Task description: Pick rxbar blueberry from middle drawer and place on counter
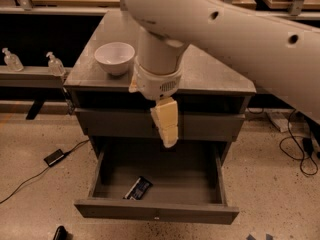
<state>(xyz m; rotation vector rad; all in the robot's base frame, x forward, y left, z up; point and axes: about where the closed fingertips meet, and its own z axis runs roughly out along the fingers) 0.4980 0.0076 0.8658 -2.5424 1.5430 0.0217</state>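
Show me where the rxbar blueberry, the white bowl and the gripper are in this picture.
rxbar blueberry (pixel 138 188): camera view, middle of the wrapper, in the middle drawer (pixel 200 184).
white bowl (pixel 115 60): camera view, outer wall.
gripper (pixel 168 136): camera view, lower tip, over the middle drawer.

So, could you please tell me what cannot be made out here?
Camera view: the arm covers the back right of the counter.
The hand, hanging above the open middle drawer, hides the centre of the upper drawer front.
The rxbar blueberry in that drawer: label too small to read.
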